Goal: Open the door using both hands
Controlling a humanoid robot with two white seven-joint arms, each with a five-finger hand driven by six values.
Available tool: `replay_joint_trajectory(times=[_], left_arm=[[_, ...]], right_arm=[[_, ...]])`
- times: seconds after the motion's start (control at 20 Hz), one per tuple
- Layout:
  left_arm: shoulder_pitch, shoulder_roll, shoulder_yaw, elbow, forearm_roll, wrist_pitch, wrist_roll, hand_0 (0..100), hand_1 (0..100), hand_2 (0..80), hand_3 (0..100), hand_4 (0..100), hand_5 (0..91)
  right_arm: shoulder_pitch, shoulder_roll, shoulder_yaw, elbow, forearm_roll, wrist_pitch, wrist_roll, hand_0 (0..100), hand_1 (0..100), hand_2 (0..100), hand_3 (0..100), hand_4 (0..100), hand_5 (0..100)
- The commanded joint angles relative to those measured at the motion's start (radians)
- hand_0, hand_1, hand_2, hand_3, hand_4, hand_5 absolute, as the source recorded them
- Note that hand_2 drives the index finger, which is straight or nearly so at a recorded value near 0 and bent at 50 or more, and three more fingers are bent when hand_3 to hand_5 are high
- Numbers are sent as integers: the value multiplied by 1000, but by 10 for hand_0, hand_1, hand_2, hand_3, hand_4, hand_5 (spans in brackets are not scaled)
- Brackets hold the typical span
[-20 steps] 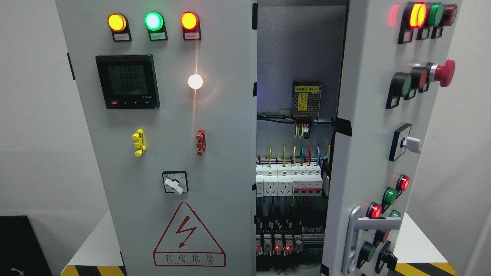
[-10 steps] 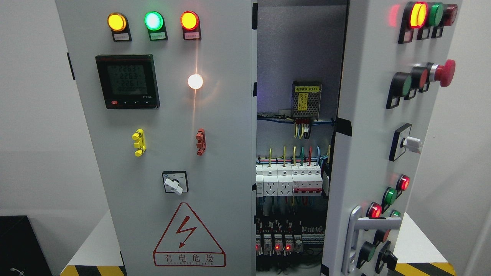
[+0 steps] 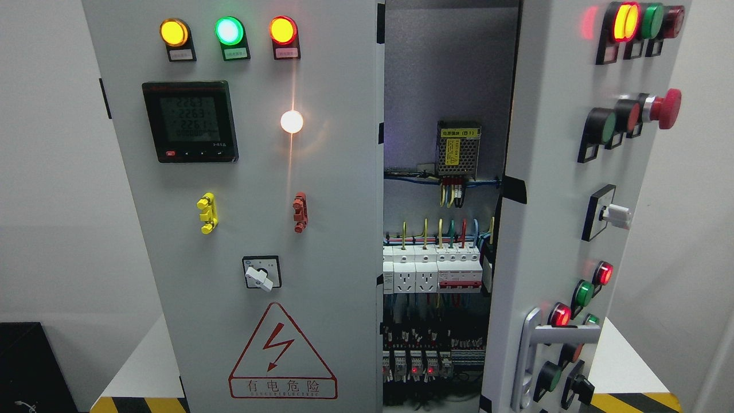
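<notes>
Grey painted metal fills most of the head view: an electrical cabinet stands upright on a white surface that has yellow and black hazard stripes along its near edge. The left door faces the camera and is closed. It carries three lit lamps at the top (yellow, green and red), a dark digital meter, one bright white lamp, a yellow clip, a red clip, a rotary switch and a red triangle warning sign.

The right door is swung out toward the camera, so it is seen at an angle, with a wide gap between the two doors. On it are lamps, round buttons, a red mushroom button and a silver lever handle low on its near edge. Through the gap the cabinet interior is visible: a mesh power supply high up, coloured wires, a row of white breakers and sockets, and small red lights near the bottom.

No robot hand or arm appears in the view, so I cannot tell the state of either hand.

Plain pale walls close the room on the left and right. A black box stands at the lower left, beside the surface.
</notes>
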Motion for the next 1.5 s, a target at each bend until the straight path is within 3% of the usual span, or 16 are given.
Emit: replay_joint_trajectory(times=[0.0,0.4,0.65,0.8,1.0,1.2,1.45], left_arm=[[-148,89,-67,-88,114,-3,1,0,0,0,0,0,0],[-323,92,-73,-95,303,-3,1,0,0,0,0,0,0],[-435,152,-97,-108,416,-3,1,0,0,0,0,0,0],[-496,187,-120,-111,464,-7,1,0,0,0,0,0,0],[-600,241,-173,-154,585,-7,1,0,0,0,0,0,0],[-724,244,-208,-159,688,-1,2,0,0,0,0,0,0],[-861,244,-281,-159,760,2,2,0,0,0,0,0,0]], right_arm=[[-1,0,-1,-1,0,0,0,190,0,0,0,0,0],[-1,1,0,0,0,0,0,190,0,0,0,0,0],[-1,1,-1,0,0,0,0,190,0,0,0,0,0],[-1,1,0,0,0,0,0,190,0,0,0,0,0],[-1,0,0,-1,0,0,0,191,0,0,0,0,0],[1,0,0,0,0,0,0,191,0,0,0,0,0],[-1,0,-1,0,0,0,0,191,0,0,0,0,0]])
